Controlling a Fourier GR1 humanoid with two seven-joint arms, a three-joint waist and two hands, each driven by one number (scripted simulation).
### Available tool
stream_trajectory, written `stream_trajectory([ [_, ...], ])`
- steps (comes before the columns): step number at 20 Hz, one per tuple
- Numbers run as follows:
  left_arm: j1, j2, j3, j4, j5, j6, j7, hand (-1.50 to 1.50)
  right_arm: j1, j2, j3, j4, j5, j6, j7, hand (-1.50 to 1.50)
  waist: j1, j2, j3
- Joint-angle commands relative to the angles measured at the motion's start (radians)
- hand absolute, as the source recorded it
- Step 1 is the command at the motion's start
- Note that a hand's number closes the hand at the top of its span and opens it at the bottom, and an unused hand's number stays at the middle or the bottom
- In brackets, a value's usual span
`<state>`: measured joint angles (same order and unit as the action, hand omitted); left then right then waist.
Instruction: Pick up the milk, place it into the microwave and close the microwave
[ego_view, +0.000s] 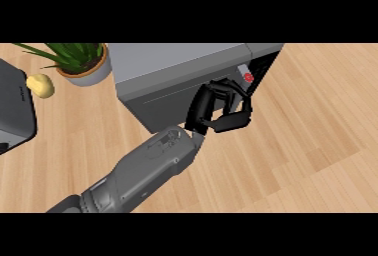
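The grey microwave (177, 65) stands at the back of the wooden counter. Its door (166, 102) is swung almost shut, leaving a dark gap at the right edge. A small red and white patch (249, 77) shows in that gap; it may be the milk, and the rest of the carton is hidden. My left hand (214, 107) is at the door's right end, against its front, with relaxed fingers bent toward the gap and the thumb pointing right. It holds nothing. The grey forearm (144, 170) comes in from the lower left. My right hand does not show.
A potted green plant (80, 62) stands at the back left beside the microwave. A yellow rounded item (41, 85) lies in front of it. A dark grey block (13, 107) fills the left edge. Bare wood lies to the right of the microwave.
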<state>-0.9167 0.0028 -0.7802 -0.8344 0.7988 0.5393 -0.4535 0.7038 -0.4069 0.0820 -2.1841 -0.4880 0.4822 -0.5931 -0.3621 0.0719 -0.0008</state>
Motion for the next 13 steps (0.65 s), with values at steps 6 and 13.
stream_trajectory([
  [6,-0.092,-0.003,0.02,0.09,0.044,-0.022,0.0,1.5,0.021,-0.029,-0.005,-0.029,-0.046,0.028,0.015,-1.5,-0.016,0.016,0.001],
  [13,-0.087,-0.003,0.004,0.109,0.068,-0.021,-0.028,1.5,0.04,-0.053,-0.02,-0.062,-0.069,0.043,0.022,-1.5,-0.024,0.014,0.001],
])
